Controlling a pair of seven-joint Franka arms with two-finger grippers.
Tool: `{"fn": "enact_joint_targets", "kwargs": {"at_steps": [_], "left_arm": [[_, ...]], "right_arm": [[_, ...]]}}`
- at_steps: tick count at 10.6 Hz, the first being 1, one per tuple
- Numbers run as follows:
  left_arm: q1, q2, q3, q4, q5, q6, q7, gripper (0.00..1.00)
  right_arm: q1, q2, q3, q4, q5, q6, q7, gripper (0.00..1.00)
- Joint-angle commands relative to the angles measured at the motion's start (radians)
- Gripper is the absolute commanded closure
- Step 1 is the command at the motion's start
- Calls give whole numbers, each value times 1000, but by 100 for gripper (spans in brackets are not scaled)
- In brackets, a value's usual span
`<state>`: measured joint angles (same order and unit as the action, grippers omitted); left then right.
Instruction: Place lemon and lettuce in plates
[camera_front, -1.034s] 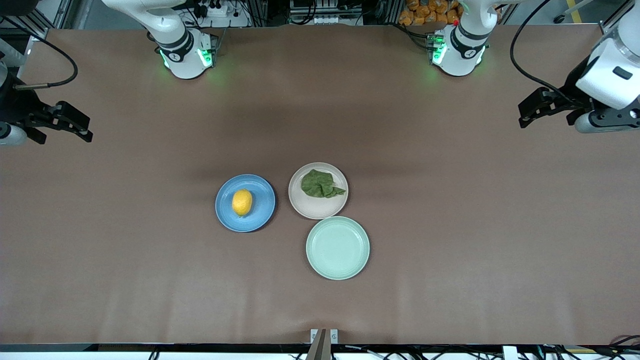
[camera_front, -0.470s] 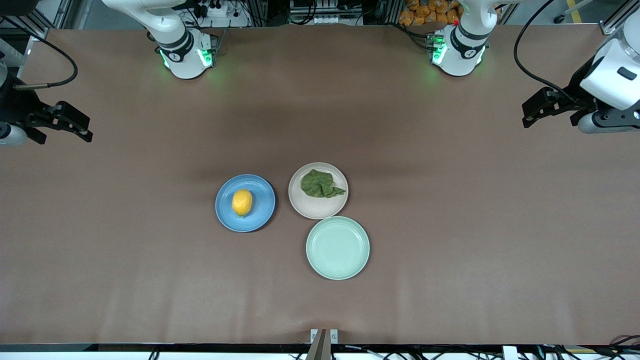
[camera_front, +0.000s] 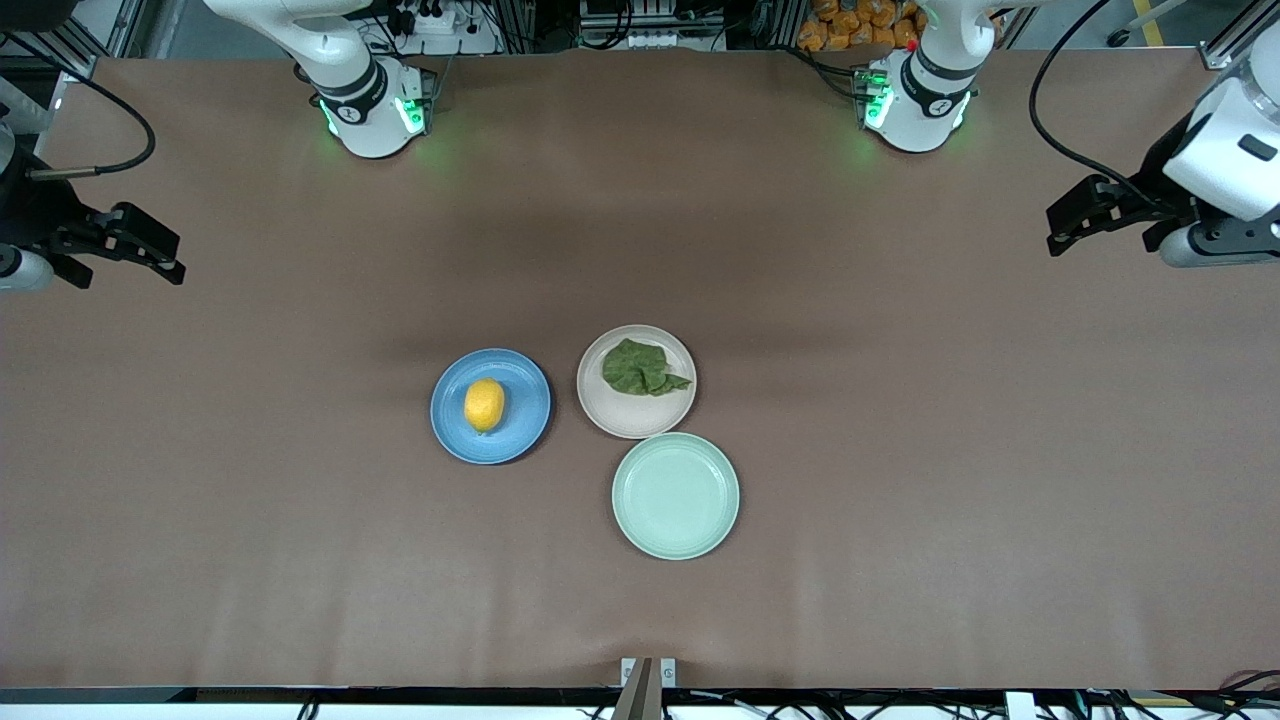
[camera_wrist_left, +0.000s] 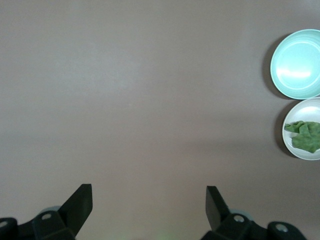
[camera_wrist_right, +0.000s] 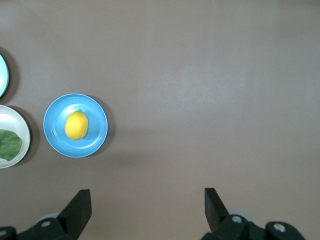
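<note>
On the blue plate (camera_front: 490, 405) lies the lemon (camera_front: 484, 404), and just beside that plate, toward my left arm's end, the lettuce (camera_front: 641, 368) rests in the beige-pink plate (camera_front: 636, 381); I judge placement complete, no further pick required. Well apart from the blue plate, my right gripper (camera_front: 128, 243) and left gripper (camera_front: 1092, 213) hang spread and empty over the table ends, waiting.

Matte plates (camera_front: 445, 425); wrinkly lettuce (camera_front: 640, 368)
</note>
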<state>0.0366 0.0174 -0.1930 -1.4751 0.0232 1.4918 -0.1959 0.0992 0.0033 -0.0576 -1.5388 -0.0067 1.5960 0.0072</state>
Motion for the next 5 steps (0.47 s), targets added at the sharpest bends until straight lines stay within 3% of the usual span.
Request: {"fn": "enact_joint_targets", "kwargs": {"at_steps": [1,3,5], "left_arm": [[-23,-27,30,-17,6,-4,26,0],[-79,-25,93,-13,6,-4,26,0],[-73,-25,93,-13,6,-4,26,0]], "right_arm": [[-15,-11,10,-12,1,9,-12,0],[-15,-11,10,-12,1,9,-12,0],[-15,-11,10,-12,1,9,-12,0]]}}
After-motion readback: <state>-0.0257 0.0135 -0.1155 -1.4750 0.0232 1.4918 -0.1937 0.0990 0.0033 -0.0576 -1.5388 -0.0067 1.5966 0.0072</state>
